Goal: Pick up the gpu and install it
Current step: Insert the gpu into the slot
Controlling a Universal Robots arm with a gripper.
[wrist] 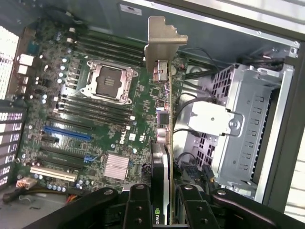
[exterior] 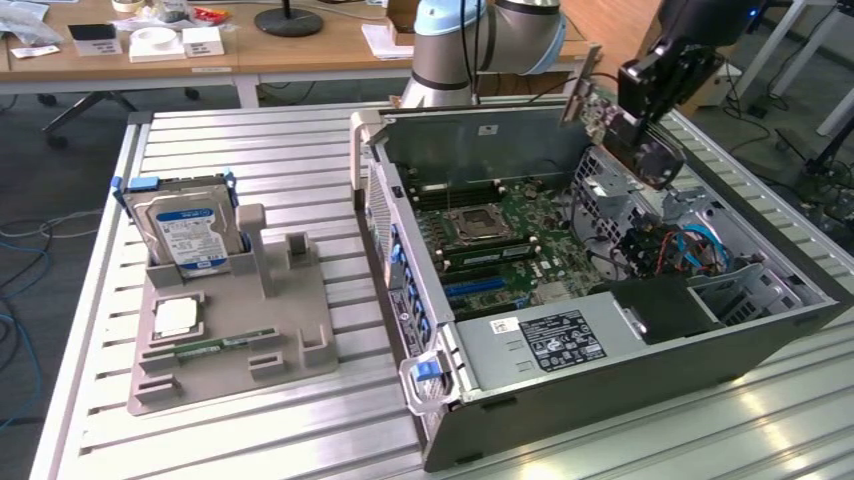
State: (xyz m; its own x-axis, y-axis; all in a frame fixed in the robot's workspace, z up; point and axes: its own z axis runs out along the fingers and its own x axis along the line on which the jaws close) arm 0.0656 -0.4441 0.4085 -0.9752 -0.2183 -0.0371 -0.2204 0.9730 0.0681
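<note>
Gripper [wrist: 164, 212] partly closed, fingers [wrist: 138, 210] clamped on both faces of the gpu [wrist: 162, 162]. Card held edge-on (silver bracket at the end farthest from the fingers). Below the card: motherboard [wrist: 119, 138] of open PC case [exterior: 601, 400]. Card seems clear of the slots; contact hard to judge. Beyond: drive cage [wrist: 248, 124].

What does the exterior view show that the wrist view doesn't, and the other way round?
Exterior view: a blue-labelled silver hard drive standing in a grey moulded holder on the slatted metal table.
Wrist view: a small green logo on the edge of the thin black gpu card with silver bracket, and a white expansion slot.
Both: the open grey computer case, its square CPU socket, and that card clamped in the black gripper.
</note>
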